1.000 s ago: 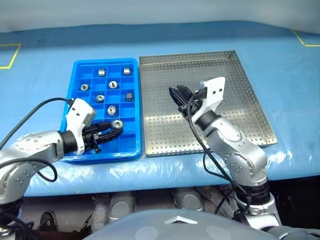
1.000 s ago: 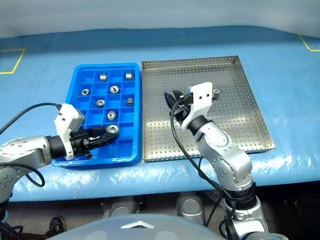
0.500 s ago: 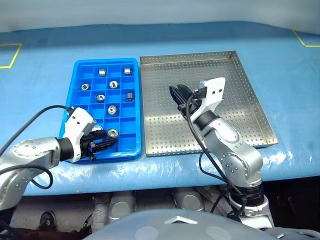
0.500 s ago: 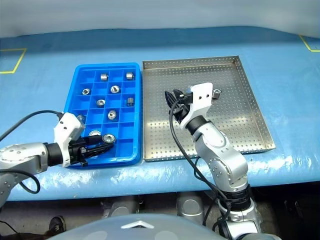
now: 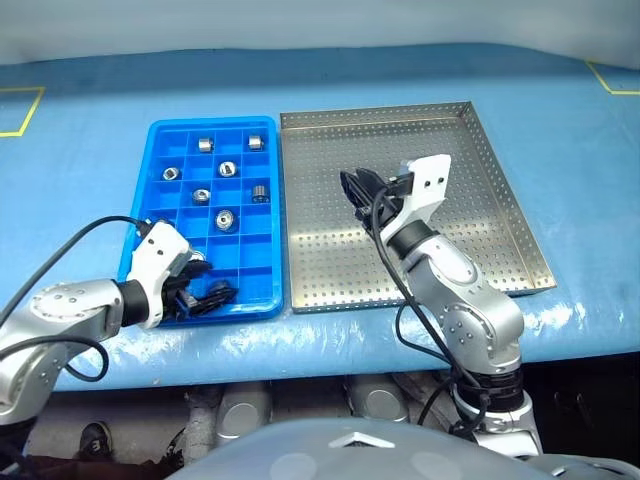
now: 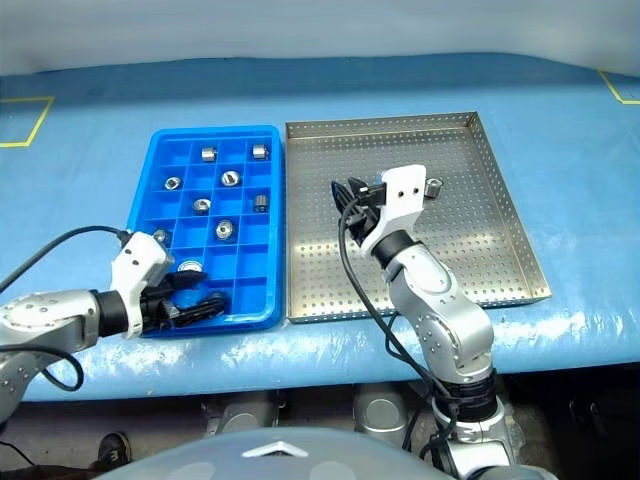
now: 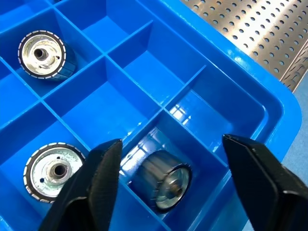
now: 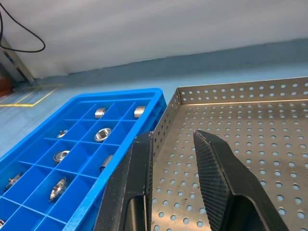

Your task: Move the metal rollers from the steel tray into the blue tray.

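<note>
The blue tray (image 5: 212,123) sits left of the steel tray (image 5: 480,230) and holds several metal rollers (image 5: 227,169) in separate compartments. My left gripper (image 7: 171,142) is open over the tray's near right corner. A roller (image 7: 166,180) lies on its side in the compartment under the fingers, touching neither. In the head view this gripper (image 5: 208,294) is low over the front row. My right gripper (image 8: 172,136) hovers open and empty above the steel tray's left half (image 5: 352,188). One roller (image 6: 433,185) rests on the steel tray beside the right wrist.
Both trays lie on a blue-covered table (image 5: 560,150), near its front edge (image 5: 350,340). Yellow tape marks (image 5: 20,110) sit at the far corners. Black cables (image 5: 70,225) trail from both wrists. In the left wrist view, two other filled compartments (image 7: 45,54) are near the roller's.
My left gripper came down toward the tray's near edge with a roller in it, then opened. The roller now lies in a front compartment. The right arm has stayed put.
</note>
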`<state>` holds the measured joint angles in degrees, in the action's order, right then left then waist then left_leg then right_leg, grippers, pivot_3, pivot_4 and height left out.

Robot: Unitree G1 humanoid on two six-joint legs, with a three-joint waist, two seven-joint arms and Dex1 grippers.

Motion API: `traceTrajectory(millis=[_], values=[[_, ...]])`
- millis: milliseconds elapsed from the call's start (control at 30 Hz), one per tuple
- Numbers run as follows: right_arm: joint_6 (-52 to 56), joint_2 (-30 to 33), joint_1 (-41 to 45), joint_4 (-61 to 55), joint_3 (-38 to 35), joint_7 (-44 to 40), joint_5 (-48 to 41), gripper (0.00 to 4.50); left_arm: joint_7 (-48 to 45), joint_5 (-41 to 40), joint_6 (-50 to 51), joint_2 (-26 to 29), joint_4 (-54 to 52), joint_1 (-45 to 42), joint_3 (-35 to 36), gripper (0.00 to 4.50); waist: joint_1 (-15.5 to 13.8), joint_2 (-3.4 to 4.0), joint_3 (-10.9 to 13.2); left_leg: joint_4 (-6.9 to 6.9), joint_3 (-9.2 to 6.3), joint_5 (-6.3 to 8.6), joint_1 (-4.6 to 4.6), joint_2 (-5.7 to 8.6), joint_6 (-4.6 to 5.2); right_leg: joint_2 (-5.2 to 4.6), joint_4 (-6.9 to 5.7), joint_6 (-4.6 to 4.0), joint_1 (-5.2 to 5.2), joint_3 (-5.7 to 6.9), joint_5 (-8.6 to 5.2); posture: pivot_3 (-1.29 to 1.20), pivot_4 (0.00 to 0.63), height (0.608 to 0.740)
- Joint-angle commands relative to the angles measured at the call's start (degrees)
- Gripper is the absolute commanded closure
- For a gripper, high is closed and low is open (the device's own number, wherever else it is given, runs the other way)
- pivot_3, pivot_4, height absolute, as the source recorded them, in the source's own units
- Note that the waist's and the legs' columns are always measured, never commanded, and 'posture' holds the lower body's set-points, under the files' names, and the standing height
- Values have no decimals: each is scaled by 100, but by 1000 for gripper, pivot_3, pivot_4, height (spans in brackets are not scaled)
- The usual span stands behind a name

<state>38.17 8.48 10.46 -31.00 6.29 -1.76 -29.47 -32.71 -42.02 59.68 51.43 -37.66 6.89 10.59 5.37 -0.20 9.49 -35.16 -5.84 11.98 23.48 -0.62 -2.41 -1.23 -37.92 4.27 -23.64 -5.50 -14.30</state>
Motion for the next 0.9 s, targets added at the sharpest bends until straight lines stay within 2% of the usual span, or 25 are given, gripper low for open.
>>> traceTrajectory(millis=[33,133,200,300,433,500,633,767,900], values=[[-10,-57,98,-116,-63,-64,36,3079,-1,0,-13,-78,28,-130,17,163,4,0,0,0,0,0,0,0,0,1,-1,-3,0,0,2,-75,150,740],[-129,15,87,-187,-37,-31,281,3079,-41,-318,-321,-616,79,-508,122,163,-1,1,0,-1,0,0,-1,0,0,1,-4,-9,1,1,5,-91,150,740],[-92,220,26,-318,-43,138,690,3079,105,-487,-538,-1273,217,-1078,-25,163,-54,-2,-2,-10,-1,0,1,2,-1,-1,-2,-11,6,4,11,-95,150,740],[302,599,-217,-680,-115,294,1038,3079,275,-121,-818,-2206,758,-2085,-826,163,-122,-2,-7,-36,-7,-2,3,14,-3,-8,-1,-2,24,8,22,-147,150,740],[724,989,-670,-1240,-322,410,1325,3079,538,724,-1190,-3248,2109,-3432,-1836,163,-23,-3,-16,-60,-4,0,5,27,0,-12,9,19,39,-1,34,-221,150,740],[909,1045,-858,-1394,-477,518,1476,3079,668,1305,-1668,-3733,3142,-4081,-2175,163,83,3,-20,-68,-2,0,8,26,1,-10,9,44,38,-5,27,-251,150,740],[1067,982,-1133,-1654,-482,601,1685,3079,870,2585,-3206,-4975,6367,-5731,-2792,163,310,7,-23,-78,1,1,8,27,4,-5,10,54,42,-8,26,-346,150,740],[1078,747,-1277,-1905,-379,712,1839,3079,1246,3409,-4375,-5816,8890,-6944,-2851,163,754,10,-24,-76,10,19,17,29,34,-6,19,56,38,-18,20,-441,150,740],[1058,577,-1489,-2104,-394,806,2017,3079,1519,3794,-5053,-6210,10277,-7589,-2675,76,1281,11,-25,-74,27,47,27,32,80,-10,21,77,24,-34,0,-506,150,740]])
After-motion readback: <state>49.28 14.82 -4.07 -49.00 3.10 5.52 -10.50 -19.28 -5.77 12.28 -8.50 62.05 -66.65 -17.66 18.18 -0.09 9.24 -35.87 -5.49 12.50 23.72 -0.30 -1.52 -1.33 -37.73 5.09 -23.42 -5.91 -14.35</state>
